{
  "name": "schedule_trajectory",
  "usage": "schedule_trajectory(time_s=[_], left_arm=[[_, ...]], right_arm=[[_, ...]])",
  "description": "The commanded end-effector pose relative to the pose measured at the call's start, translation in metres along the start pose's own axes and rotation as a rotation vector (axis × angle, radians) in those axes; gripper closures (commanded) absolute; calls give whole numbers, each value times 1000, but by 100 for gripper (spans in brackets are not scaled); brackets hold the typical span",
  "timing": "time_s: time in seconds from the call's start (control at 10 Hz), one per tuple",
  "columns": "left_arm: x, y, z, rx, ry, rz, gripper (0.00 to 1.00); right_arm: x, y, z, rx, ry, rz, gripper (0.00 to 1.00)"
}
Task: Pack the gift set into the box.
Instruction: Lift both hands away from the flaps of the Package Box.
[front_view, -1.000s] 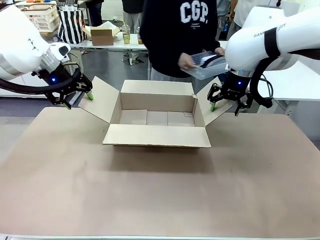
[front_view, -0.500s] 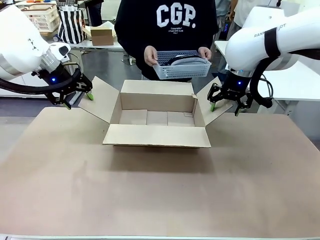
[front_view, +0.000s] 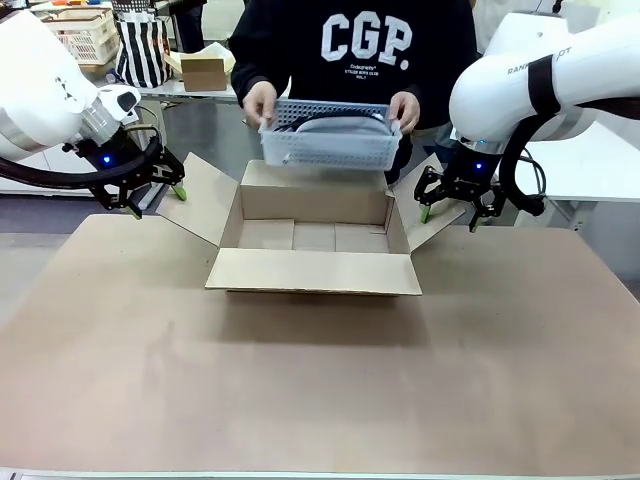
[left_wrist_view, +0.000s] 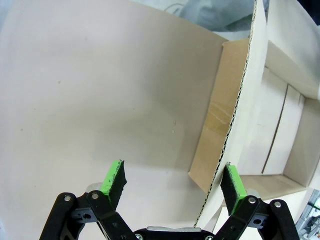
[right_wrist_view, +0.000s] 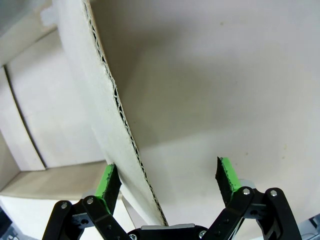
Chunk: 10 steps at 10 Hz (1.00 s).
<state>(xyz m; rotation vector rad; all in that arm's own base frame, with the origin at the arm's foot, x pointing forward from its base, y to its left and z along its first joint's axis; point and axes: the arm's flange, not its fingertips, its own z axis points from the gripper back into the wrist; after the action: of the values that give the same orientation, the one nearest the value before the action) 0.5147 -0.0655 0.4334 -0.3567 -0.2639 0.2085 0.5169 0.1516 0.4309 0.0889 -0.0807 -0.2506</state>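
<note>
A brown table (front_view: 320, 400) fills the near part of the room. Behind it is another table with a striped bag (front_view: 143, 45) and a small carton (front_view: 205, 72). The big cardboard box (front_view: 315, 272) sits on the brown table, a bit toward 12 o'clock, with all four flaps open.

A person stands at 12 o'clock of the box and holds a grey plastic basket (front_view: 325, 148) in the air over the back wall. One hand (front_view: 259, 103) is on its 9 o'clock end and the other hand (front_view: 405, 108) is on its 3 o'clock end. Something dark lies in the basket.

The left gripper (front_view: 157, 202) is at 9 o'clock of the box, its jaws wide apart around the edge of the left flap (left_wrist_view: 235, 100), not squeezing it. The right gripper (front_view: 448, 218) is at 3 o'clock, its jaws wide apart too, around the right flap (right_wrist_view: 115, 100).
</note>
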Motion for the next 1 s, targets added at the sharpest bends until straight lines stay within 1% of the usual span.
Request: schedule_trajectory(time_s=[0.0, 0.9], left_arm=[[0, -1, 1, 14, -3, 8, 0], [0, -1, 1, 14, -3, 8, 0]], right_arm=[[2, 3, 2, -16, -4, -16, 0], [2, 3, 2, -16, -4, -16, 0]])
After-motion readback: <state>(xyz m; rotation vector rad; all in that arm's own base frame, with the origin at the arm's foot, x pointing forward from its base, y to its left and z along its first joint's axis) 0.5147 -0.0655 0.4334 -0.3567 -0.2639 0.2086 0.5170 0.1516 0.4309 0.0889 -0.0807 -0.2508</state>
